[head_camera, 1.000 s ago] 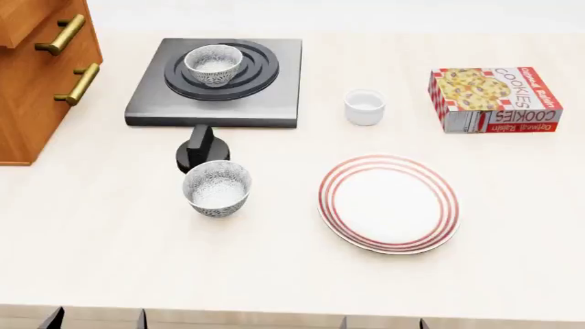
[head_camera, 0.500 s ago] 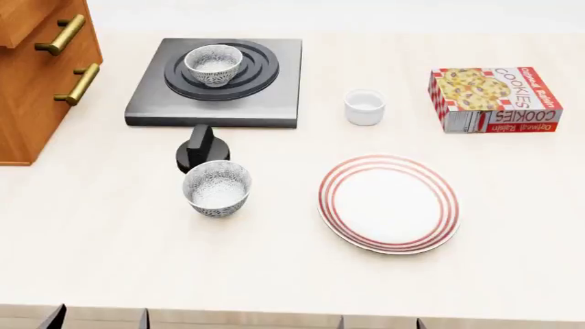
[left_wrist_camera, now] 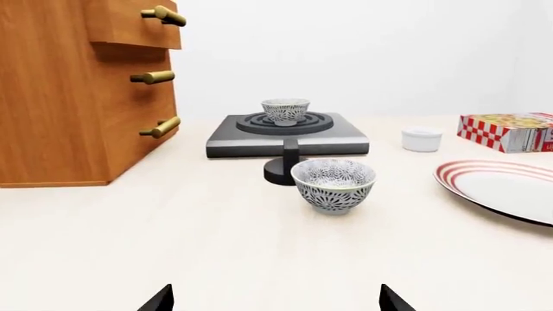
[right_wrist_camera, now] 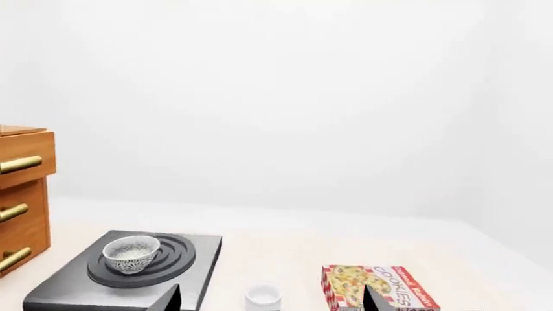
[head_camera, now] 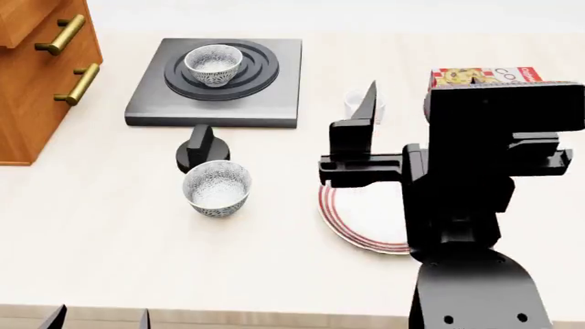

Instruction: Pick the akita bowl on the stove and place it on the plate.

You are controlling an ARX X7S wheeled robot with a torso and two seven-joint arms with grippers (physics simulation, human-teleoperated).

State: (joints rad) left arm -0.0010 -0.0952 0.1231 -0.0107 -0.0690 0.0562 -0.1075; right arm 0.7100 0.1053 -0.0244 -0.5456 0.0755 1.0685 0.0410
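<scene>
Rising into the head view since half a second ago, the black right arm and its right gripper (head_camera: pixel 366 130) are now covering most of the large white plate with thin red rings (head_camera: pixel 340 214), the small plain white cup (head_camera: pixel 352 101) and the lower part of the red cookie box (head_camera: pixel 475 74). Going left to right, the wooden drawer cabinet with brass handles (head_camera: pixel 37 75) is sitting at the table's edge, cut off by the frame; the speckled grey-black akita bowl (head_camera: pixel 213 65) is resting on the burner rings of the flat dark-grey stove (head_camera: pixel 215 81), unmoved; the round black knob (head_camera: pixel 201 147) and a second speckled bowl (head_camera: pixel 218 188) are standing just in front. Only the tips of the left gripper (left_wrist_camera: pixel 274 299) are showing, spread wide and empty. The right gripper's fingertips (right_wrist_camera: pixel 168 299) are likewise standing wide apart, holding nothing.
</scene>
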